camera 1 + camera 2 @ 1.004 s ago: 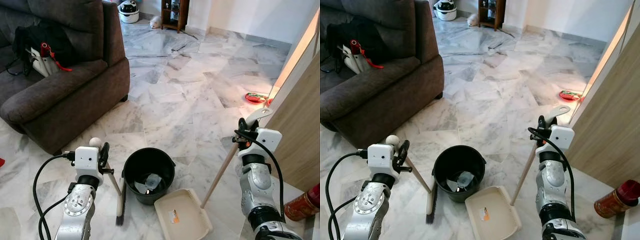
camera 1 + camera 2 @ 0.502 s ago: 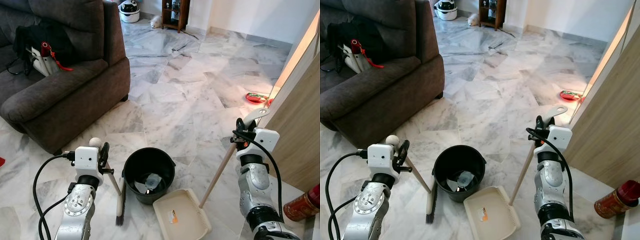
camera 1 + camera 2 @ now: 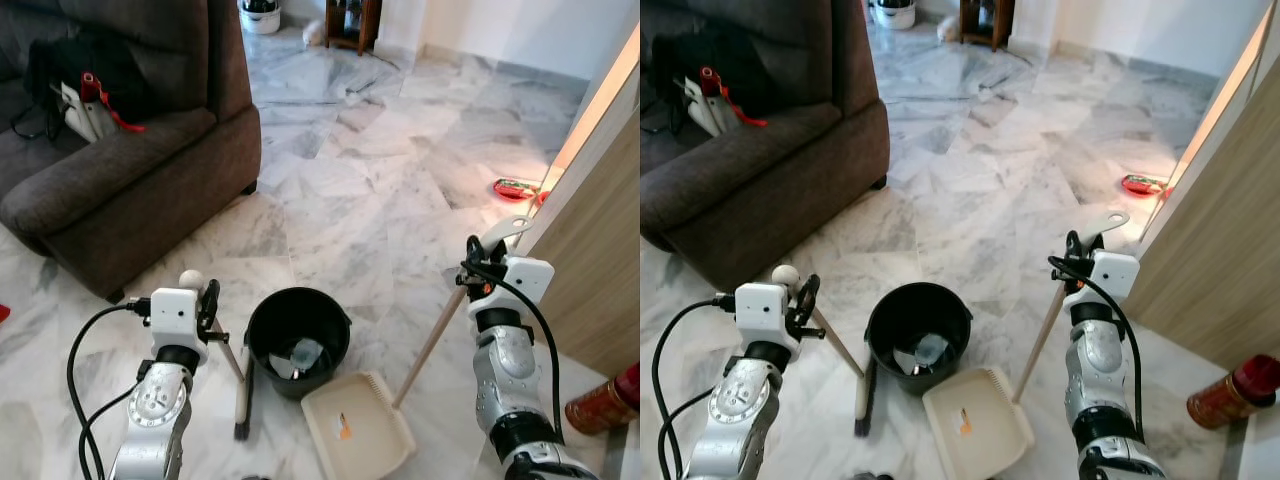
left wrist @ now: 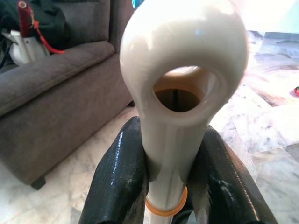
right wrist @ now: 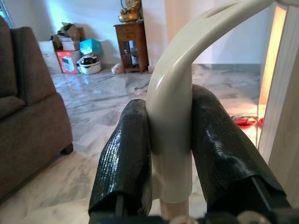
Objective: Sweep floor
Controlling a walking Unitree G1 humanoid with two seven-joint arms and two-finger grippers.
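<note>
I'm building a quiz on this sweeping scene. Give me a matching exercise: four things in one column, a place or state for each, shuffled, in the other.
Things:
1. broom
2. dustpan
3. bucket
4. red tin

Places or states:
A. by the wooden panel, at the robot's right
B. handle gripped by the left tool
C. black, scraps inside
D. handle gripped by the right tool

Pairs: 1-B, 2-D, 3-C, 4-A
</note>
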